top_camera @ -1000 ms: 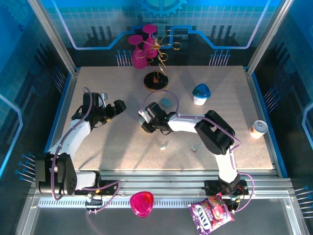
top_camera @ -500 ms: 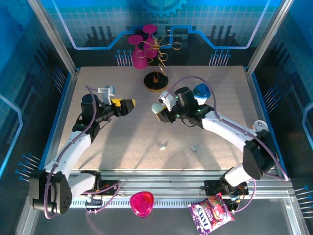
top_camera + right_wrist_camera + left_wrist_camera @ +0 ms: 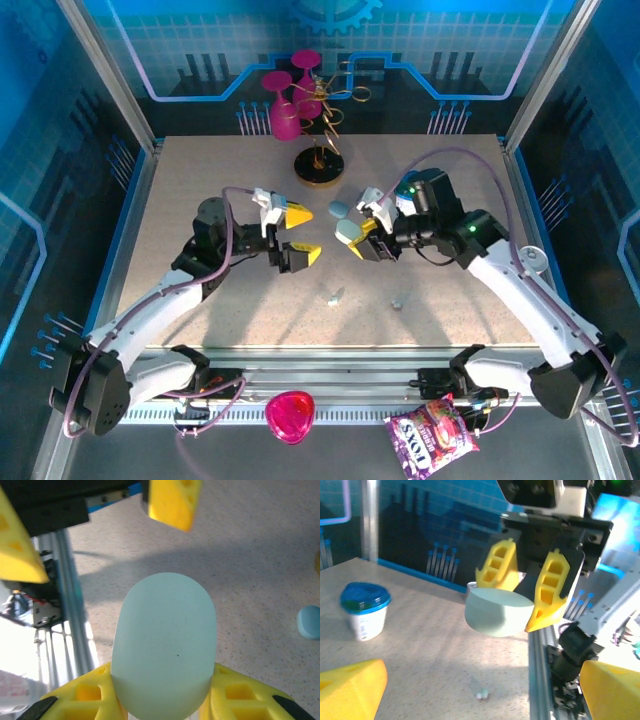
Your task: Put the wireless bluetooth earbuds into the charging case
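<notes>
Right gripper is clamping a pale blue case aloft, contents hidden; left gripper is gaping wide. Earbuds are lying loose on speckled table.

A speckled beige table is seen from above. At its far middle a black round base carrying a gold wire stand is set. Just near of it, a light blue pebble-shaped case is laid flat. A white cup with a blue lid is stood to the right. A can is placed at the right edge. Two tiny pale earbuds are left apart toward the near side.
</notes>
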Available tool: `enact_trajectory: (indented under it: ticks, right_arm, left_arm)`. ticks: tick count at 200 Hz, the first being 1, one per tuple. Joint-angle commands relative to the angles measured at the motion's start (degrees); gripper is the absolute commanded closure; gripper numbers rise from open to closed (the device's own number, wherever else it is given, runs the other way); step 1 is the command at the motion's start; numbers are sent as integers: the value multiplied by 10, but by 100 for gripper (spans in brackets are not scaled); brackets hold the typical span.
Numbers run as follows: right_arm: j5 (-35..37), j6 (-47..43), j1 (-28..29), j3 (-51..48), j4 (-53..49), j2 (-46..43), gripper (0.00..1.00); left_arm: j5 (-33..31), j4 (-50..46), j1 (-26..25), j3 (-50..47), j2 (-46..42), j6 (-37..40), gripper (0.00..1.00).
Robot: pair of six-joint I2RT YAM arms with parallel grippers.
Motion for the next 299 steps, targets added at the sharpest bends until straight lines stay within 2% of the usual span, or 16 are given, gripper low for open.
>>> enact_trajectory:
  ticks: [1, 24, 55, 100, 205, 299]
  right_arm:
    - [-69, -37, 0, 46, -90, -12, 75]
    - [-90, -57, 19, 84, -118, -9, 76]
    - [-45, -83, 52, 140, -163, 20, 75]
    - [-42, -103, 63, 187, -192, 64, 75]
    - [-61, -132, 52, 218, -212, 106, 75]
    - [-61, -132, 50, 210, -192, 102, 75]
  left_arm:
    - [56, -6, -30, 40, 3, 52, 1]
    - [81, -16, -50, 55, 13, 57, 1]
    - [97, -8, -60, 64, 27, 53, 4]
    - [110, 14, -65, 76, 46, 36, 12]
    - [126, 40, -65, 83, 64, 18, 38]
    - [130, 67, -64, 81, 67, -13, 52]
